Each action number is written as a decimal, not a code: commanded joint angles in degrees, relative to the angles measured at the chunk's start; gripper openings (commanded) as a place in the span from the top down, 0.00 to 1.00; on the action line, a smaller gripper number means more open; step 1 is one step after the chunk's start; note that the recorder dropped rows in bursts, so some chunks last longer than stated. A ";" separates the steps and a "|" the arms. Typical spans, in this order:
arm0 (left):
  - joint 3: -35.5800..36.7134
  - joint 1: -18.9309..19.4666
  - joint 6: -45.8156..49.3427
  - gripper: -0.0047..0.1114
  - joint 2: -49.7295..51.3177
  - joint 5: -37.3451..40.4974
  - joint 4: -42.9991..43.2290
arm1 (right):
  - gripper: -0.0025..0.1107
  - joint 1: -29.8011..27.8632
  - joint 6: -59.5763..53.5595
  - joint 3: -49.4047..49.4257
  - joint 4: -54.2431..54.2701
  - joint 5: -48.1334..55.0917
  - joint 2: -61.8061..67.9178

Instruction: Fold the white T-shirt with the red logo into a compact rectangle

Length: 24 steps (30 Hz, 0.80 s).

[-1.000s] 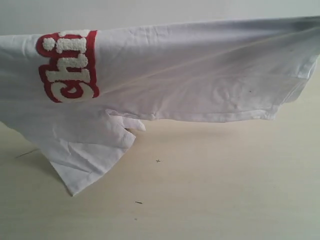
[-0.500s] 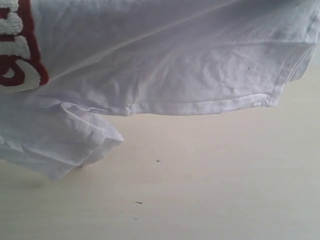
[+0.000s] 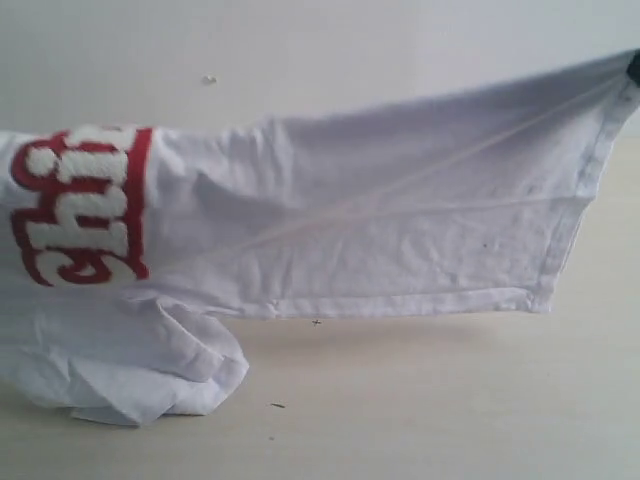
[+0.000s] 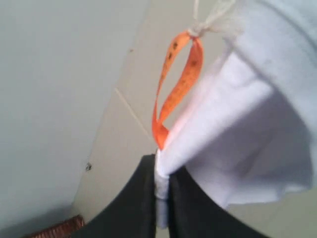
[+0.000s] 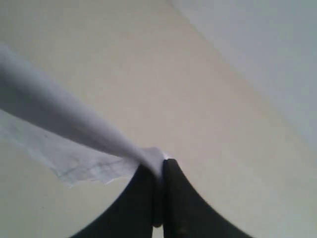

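Observation:
The white T-shirt [image 3: 380, 230] hangs stretched in the air across the exterior view, its hem along the lower edge. Its lower left part rests bunched on the table [image 3: 130, 375]. The red logo [image 3: 85, 205] shows at the left, turned sideways. My left gripper [image 4: 163, 171] is shut on a fold of the shirt beside the orange collar tag [image 4: 179, 84]. My right gripper [image 5: 159, 166] is shut on a corner of the shirt [image 5: 74, 134]; only a dark tip of it [image 3: 633, 66] shows at the top right of the exterior view.
The pale beige table [image 3: 420, 400] lies under the shirt, with small dark specks [image 3: 277, 405] on it. A light wall [image 3: 300, 50] stands behind.
The shirt moved away from the exterior camera and shifted right: the logo is back in view, and the hanging left part now rests bunched on the table.

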 commanded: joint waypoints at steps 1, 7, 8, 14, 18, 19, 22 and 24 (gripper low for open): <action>-0.29 0.24 4.95 0.96 7.92 -2.45 -1.26 | 0.98 -0.28 0.77 -0.78 -0.89 -0.61 7.32; -0.29 0.24 5.18 0.96 21.99 -17.99 -0.26 | 0.98 -0.28 -0.29 -5.64 -2.48 -3.90 20.08; -0.29 0.24 4.94 0.96 24.55 -21.76 -0.26 | 0.98 -0.28 -0.96 -6.72 -2.65 -5.18 22.57; -0.29 1.94 4.95 0.96 42.26 -51.06 1.24 | 0.98 -0.28 -5.54 -9.27 -4.23 -31.91 37.10; -2.01 5.45 4.82 0.96 49.75 -61.11 -1.83 | 0.98 -0.28 -5.78 -9.27 -4.77 -48.00 43.09; -2.47 6.00 4.82 0.96 50.75 -62.67 -2.51 | 0.98 -0.28 -5.78 -9.27 -4.77 -49.97 43.92; -2.94 7.00 3.76 0.96 53.62 -68.54 -4.47 | 0.98 -0.28 -5.78 -9.31 -4.77 -54.22 46.12; -2.94 7.00 -0.32 0.96 54.81 -73.13 -4.96 | 0.92 -0.28 -5.78 -9.31 -4.66 -56.88 47.45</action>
